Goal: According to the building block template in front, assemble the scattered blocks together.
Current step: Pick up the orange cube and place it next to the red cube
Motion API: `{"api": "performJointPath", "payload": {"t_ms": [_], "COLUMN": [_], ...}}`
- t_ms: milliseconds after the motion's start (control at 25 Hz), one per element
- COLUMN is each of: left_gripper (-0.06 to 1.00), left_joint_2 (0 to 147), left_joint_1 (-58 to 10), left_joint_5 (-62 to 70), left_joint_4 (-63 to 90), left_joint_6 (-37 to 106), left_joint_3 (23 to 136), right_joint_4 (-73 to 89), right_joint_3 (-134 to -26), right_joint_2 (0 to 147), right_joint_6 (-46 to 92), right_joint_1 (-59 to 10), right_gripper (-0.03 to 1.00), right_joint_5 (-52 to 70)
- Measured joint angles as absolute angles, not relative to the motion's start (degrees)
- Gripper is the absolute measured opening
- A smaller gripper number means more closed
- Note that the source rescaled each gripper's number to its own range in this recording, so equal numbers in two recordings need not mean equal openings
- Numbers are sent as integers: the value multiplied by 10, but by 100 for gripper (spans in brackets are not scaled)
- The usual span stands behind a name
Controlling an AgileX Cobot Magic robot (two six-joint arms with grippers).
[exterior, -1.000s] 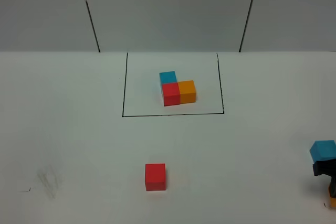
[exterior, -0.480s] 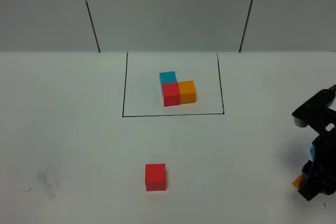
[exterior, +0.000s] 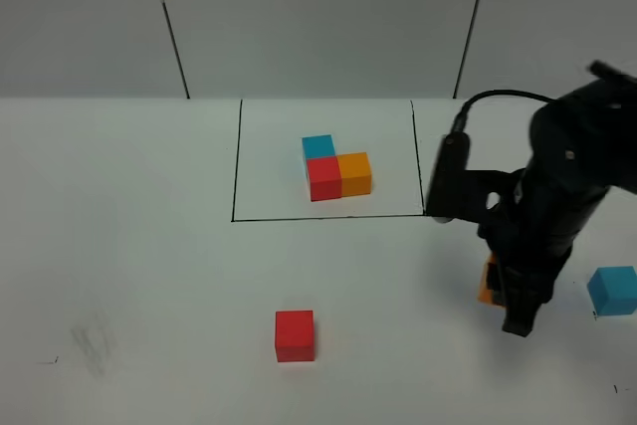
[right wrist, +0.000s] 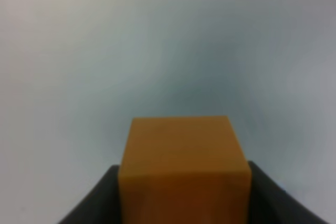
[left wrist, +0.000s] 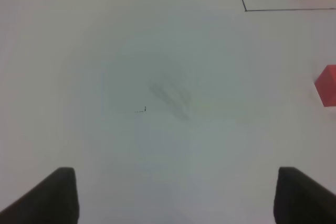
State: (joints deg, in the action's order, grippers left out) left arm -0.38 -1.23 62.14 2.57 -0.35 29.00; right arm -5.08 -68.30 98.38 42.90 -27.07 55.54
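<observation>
I note right gripper point(right wrist: 184, 203) clamped on the orange cube point(right wrist: 184, 156); left gripper point(left wrist: 178, 198) jaws stand wide above the table point(left wrist: 157, 51).

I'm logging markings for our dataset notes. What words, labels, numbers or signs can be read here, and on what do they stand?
No readable text anywhere.
The red cube, blue cube, orange cube and the cubes of the template show plain faces.
The black outline is only a drawn rectangle.
A tiny dark mark on the table is too small to read.
</observation>
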Motion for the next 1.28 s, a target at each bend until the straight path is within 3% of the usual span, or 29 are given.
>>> {"api": "performJointPath", "payload": {"t_ms": [440, 1280], "left_gripper": [93, 93], "left_joint_2": [-4, -4], "left_joint_1": [-12, -12], "left_joint_5": [621, 621], "left_joint_4": [26, 26], "left_joint_6": [-4, -4], "left_joint_3": [290, 290], "right_joint_4": [-39, 8], "right_joint_3": [-790, -794], "right_joint_2": [1092, 1129], "right_joint_6": [443, 471], "right_joint_1": [-383, -431], "right_gripper": [22, 22], "right_joint_5": [565, 510]}}
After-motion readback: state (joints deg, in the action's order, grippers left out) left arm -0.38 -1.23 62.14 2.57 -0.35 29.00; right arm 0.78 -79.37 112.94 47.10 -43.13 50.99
